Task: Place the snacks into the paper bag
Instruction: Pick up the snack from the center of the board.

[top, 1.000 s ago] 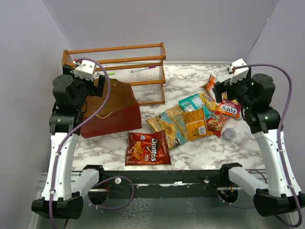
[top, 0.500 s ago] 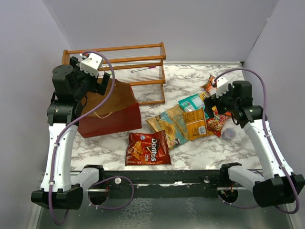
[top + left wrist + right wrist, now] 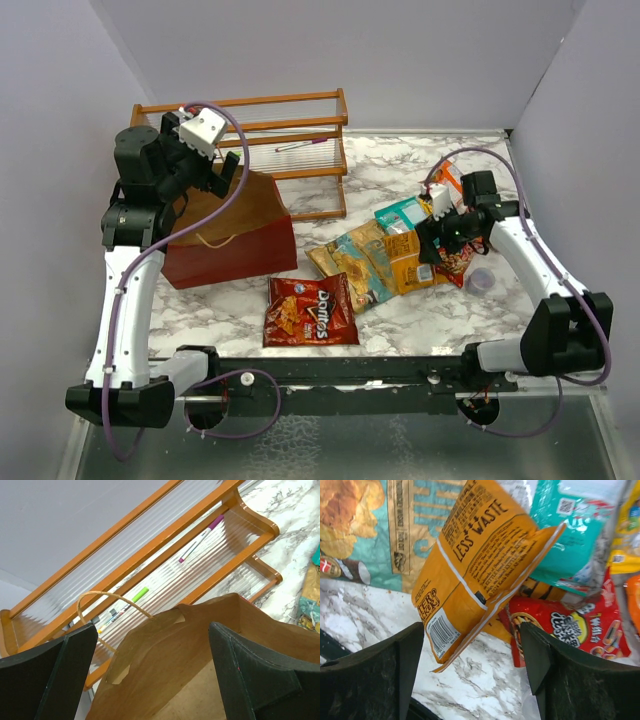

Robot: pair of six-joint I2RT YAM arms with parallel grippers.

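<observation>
**Right arm drops to the snack heap; left arm shifts over the bag**

Swinging down and inward from its raised pose of a second ago, the right pincer now sits low over the snacks heaped at the right of the counter. Its jaws stand apart, straddling the lifted corner of an orange packet, with a gap on each side and nothing gripped yet. That raised edge likely explains the approach, since it offers something to pinch.

Meanwhile the left pincer has shifted only slightly sideways. It hangs wide and empty just above the mouth of the paper bag, probably to steady it or hold it open. The bag stands upright at the left of the counter, well apart from the heap, and a Doritos bag lies flat between them.
</observation>
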